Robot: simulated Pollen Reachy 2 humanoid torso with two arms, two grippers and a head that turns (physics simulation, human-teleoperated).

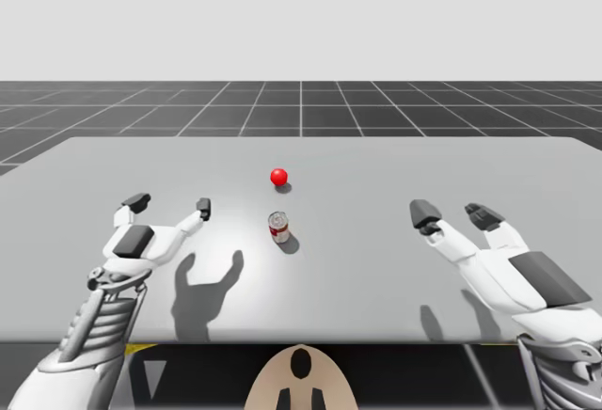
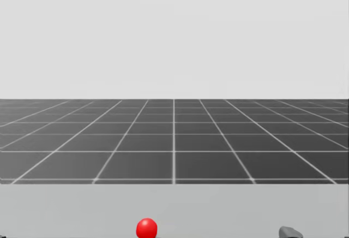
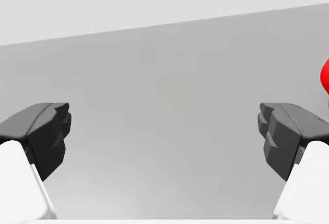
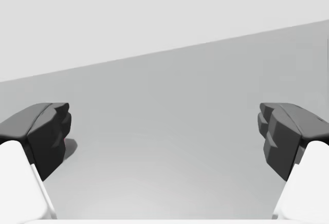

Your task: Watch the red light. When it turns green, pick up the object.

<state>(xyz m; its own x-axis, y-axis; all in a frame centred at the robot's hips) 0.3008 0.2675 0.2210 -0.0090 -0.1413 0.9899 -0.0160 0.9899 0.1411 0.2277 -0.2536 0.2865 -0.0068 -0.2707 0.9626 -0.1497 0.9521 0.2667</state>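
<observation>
Right tool splayed; cylindrical can, glossy red sphere.

PLACE: a computer-rendered test scene rather than a lived-in room | TABLE: a flat, uniformly pale grey tabletop spans the foreground | FLOOR: a dark grey floor ruled with thin white grid lines runs to a level horizon | BACKDROP: an even, pale grey blank sky rises above it

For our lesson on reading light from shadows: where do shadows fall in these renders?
High view: the left gripper casts a hand-shaped shadow on the table, nearer me; the red-and-white can and red light throw small shadows rightward. Right wrist view: a soft shadow lies beside the right gripper.
</observation>
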